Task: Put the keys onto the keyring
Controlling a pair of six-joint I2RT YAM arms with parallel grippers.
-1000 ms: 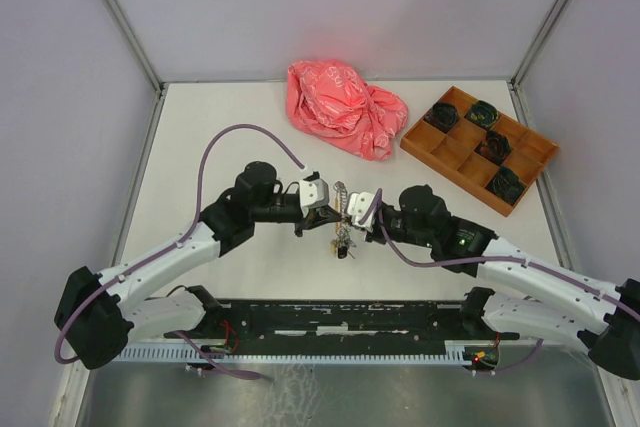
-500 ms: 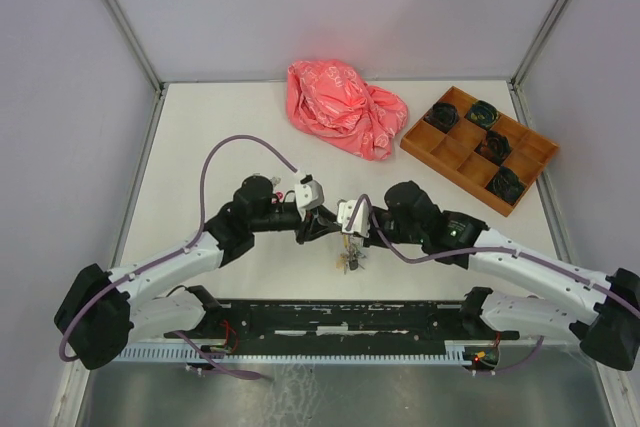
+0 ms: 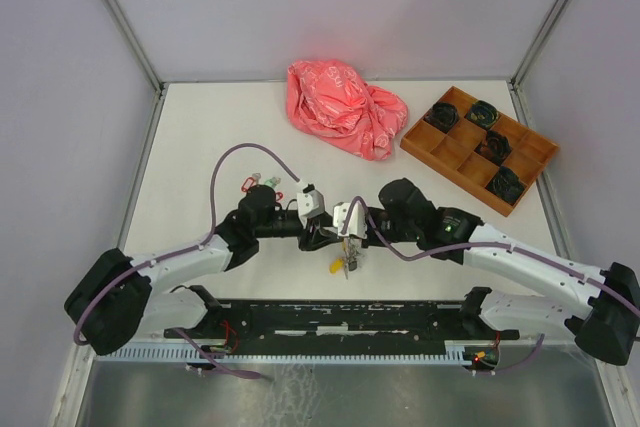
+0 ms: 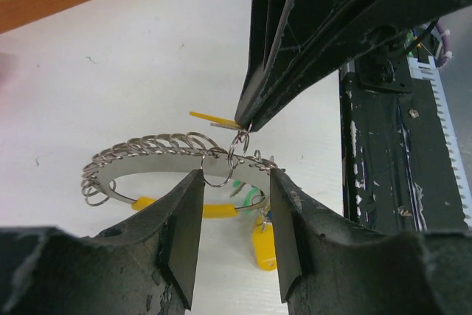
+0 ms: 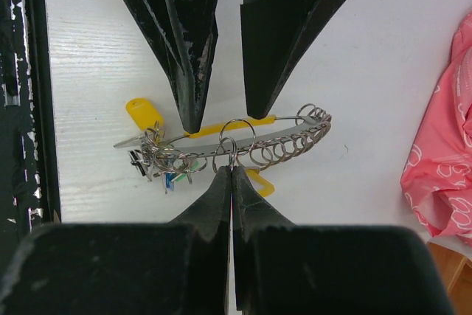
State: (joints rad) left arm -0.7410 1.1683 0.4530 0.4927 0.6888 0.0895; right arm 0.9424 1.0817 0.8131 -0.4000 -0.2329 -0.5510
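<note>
Your left claw (image 4: 234, 182) stands open. Its two matte black fingers (image 4: 181, 234) straddle the keyring (image 4: 147, 169), and you cannot tell whether they touch it. Your right claw (image 5: 231, 171) is closed to a thin point, pinching one small wire loop (image 5: 237, 134) that hangs on the ring.

The keyring is a flat, thin silver band. It is held in the air above the middle of the near edge of the white tabletop (image 3: 200, 137), between the two claw tips. A row of small round wire loops (image 5: 291, 145) crowds one end like a coil. A smooth yellow length (image 5: 221, 125) runs along its far side.

The keys (image 5: 164, 160) bunch at the other end in a tangle of silver metal and coloured plastic. An oblong yellow tag (image 5: 143, 113) sticks out of the bunch.

More loose keys with red and green tags (image 3: 250, 183) lie beyond your left arm, toward the left edge. A crinkled pink plastic bag (image 3: 345, 107) sits at the far edge. An orange compartment tray (image 3: 455, 152) with dark coiled items (image 3: 481, 113) fills the far right corner. The claws crowd each other over the ring.
</note>
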